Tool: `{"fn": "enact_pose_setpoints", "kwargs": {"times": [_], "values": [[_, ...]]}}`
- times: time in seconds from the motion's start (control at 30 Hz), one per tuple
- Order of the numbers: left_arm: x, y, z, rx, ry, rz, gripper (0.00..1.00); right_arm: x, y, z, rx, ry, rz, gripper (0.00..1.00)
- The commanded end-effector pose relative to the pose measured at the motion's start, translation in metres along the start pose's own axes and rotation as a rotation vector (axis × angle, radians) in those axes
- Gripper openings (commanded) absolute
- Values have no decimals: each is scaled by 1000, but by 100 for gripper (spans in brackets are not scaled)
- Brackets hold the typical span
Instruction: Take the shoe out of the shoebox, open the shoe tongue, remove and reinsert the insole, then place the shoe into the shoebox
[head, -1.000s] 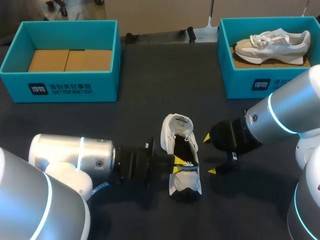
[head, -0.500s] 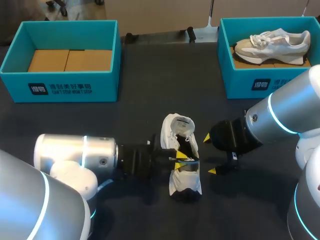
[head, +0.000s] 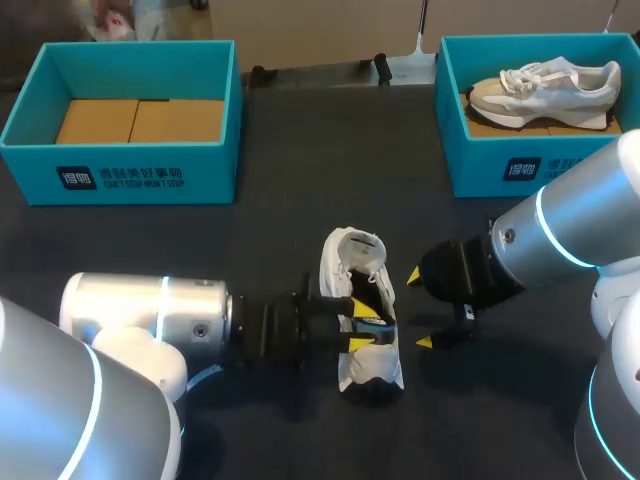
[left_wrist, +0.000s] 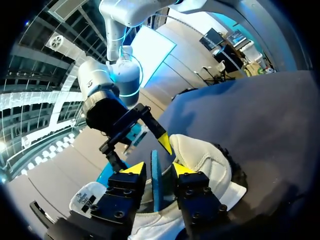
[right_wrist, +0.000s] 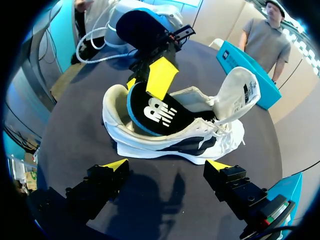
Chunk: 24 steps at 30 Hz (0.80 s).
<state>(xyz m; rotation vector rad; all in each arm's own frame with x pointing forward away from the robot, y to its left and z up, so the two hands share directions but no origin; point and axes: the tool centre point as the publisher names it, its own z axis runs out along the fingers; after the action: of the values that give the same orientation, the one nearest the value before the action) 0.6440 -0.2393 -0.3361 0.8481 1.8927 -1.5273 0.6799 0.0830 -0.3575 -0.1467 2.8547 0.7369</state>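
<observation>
**Ana:** What is on the left of your table (head: 290, 170)?

**Ben:** Far back on the left you have a blue box (head: 120, 178). There is brown cardboard (head: 140, 120) inside it.

**Ana:** Where is your left gripper (head: 355, 325)?

**Ben:** It comes in low from the left and sits at the open top of the white shoe (head: 372, 368). Its two yellow tips are close together. They are on both sides of the black insole (right_wrist: 152, 114), but do not pinch it.

**Ana:** Is the insole in the shoe?

**Ben:** Only part of it. The heel end sticks up out of the shoe, and the rest slopes down inside.

**Ana:** And the shoe?

**Ben:** It stands on its sole in the middle of your table, out of any box. Its tongue (head: 352, 247) is flipped up and open.

**Ana:** What about your right gripper (head: 419, 308)?

**Ben:** It is just beside the shoe, on the right. Its tips are spread wide apart, and it holds nothing and touches nothing.

**Ana:** Anything further right?

**Ben:** Far back on the right you have a second blue box (head: 500, 165). Another white shoe (head: 545, 92) lies in it.
</observation>
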Motion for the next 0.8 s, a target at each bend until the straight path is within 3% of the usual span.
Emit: {"fn": "enact_pose_setpoints", "kwargs": {"times": [0.03,0.1,0.27,0.5,0.53,0.57,0.6,0.67,0.7,0.8], "values": [[8,0,1,-10,4,-10,10,1,1,0,4,-3,1,100],[9,2,3,-10,9,-15,0,1,1,0,4,-3,1,100],[12,15,10,-27,27,-18,0,1,1,0,4,-3,1,100],[10,14,4,-28,23,-27,0,1,1,0,4,-3,1,100],[9,11,2,-24,20,-30,9,1,1,0,4,-3,1,100],[7,7,1,-21,16,-25,36,1,1,0,4,-3,1,100],[5,4,-1,-16,13,-24,47,1,1,0,4,-3,1,100],[3,-1,-3,-10,15,-22,49,1,1,0,4,-3,1,100],[2,-5,-5,-6,18,-21,60,1,1,0,4,-3,1,100],[-3,-11,-11,-2,21,-19,69,1,1,0,4,-3,1,100]]}}
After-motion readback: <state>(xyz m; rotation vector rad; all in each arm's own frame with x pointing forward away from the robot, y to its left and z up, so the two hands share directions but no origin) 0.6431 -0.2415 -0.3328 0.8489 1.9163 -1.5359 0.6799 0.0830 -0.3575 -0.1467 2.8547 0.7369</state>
